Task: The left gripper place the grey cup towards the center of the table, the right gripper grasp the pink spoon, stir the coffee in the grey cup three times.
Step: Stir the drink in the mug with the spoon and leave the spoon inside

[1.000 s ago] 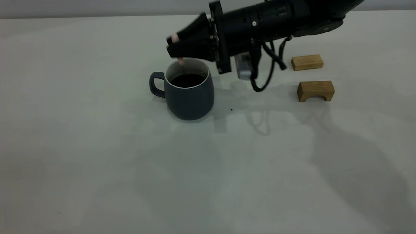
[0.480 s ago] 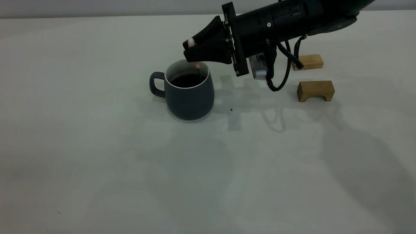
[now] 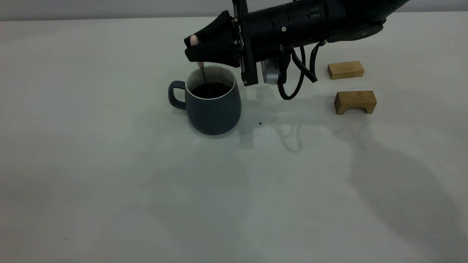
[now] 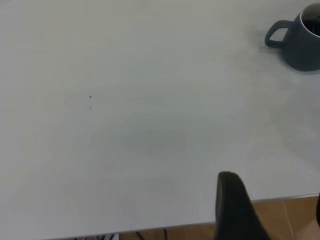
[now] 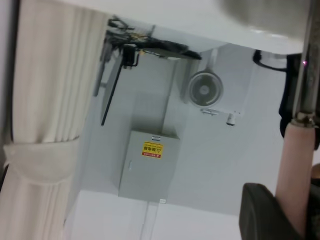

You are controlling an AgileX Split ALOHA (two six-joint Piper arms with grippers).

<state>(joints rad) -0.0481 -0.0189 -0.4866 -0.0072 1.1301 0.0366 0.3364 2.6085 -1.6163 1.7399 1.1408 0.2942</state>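
The grey cup (image 3: 214, 106) stands upright on the table (image 3: 109, 164), its handle toward the exterior view's left, holding dark coffee (image 3: 211, 90). My right gripper (image 3: 193, 49) hovers just above the cup's far left rim, shut on the pink spoon (image 3: 194, 39). The spoon's metal neck dips into the coffee and its bowl is hidden. In the right wrist view the pink spoon (image 5: 295, 175) sits between the dark fingers (image 5: 261, 212) of the right gripper (image 5: 292, 212). My left gripper (image 4: 276, 215) is open at the table's edge, far from the grey cup (image 4: 301, 42).
Two tan wooden blocks lie to the right of the cup: a flat one (image 3: 345, 69) farther back and an arched one (image 3: 355, 101) nearer. A small dark speck (image 3: 260, 123) marks the table beside the cup. The right arm (image 3: 310, 22) reaches in from the upper right.
My right gripper swung the spoon to the cup's right side half a second ago and has come back to the left side. The cup has stayed put.
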